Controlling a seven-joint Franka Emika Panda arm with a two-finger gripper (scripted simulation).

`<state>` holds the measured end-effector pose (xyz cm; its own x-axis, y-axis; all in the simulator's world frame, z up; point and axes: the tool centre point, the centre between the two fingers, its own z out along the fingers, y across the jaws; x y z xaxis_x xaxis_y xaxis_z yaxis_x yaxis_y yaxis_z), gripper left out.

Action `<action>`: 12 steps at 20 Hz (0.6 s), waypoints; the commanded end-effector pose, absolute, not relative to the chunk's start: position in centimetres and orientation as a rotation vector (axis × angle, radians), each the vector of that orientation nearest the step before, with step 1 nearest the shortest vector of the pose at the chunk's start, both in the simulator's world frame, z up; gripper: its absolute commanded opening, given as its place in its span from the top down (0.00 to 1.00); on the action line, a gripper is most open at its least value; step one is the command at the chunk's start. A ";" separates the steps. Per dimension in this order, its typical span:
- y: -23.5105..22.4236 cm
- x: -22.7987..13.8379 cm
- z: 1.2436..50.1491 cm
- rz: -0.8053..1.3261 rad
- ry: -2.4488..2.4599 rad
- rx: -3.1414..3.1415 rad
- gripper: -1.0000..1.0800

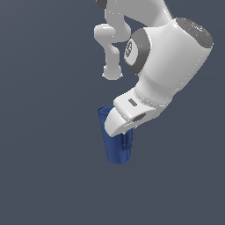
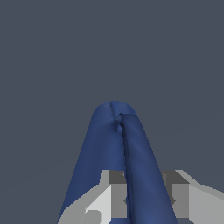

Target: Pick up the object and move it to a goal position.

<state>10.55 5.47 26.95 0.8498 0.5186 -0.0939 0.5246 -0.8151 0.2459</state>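
The white arm (image 1: 167,57) folds down from the top of the exterior view, its bulky wrist angled down toward that view's left. The gripper (image 2: 146,199) points downward, its grey fingers (image 2: 117,192) closed against either side of the dark blue pitcher's handle (image 2: 140,175), gripping it.

One dark blue pitcher (image 1: 115,145) out there, and just one handle (image 2: 140,166) running down its side. One white arm (image 1: 171,57) over it, with two fingers (image 2: 117,192) showing at the wrist.
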 end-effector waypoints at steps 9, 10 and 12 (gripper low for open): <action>6.1 11.6 31.0 0.291 0.749 2.704 1.00; 6.2 11.6 31.3 0.315 0.746 2.698 1.00; 6.2 11.6 31.8 0.358 0.738 2.687 1.00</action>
<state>11.56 6.17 31.18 0.8390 0.5294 0.1255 0.4572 -0.8111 0.3648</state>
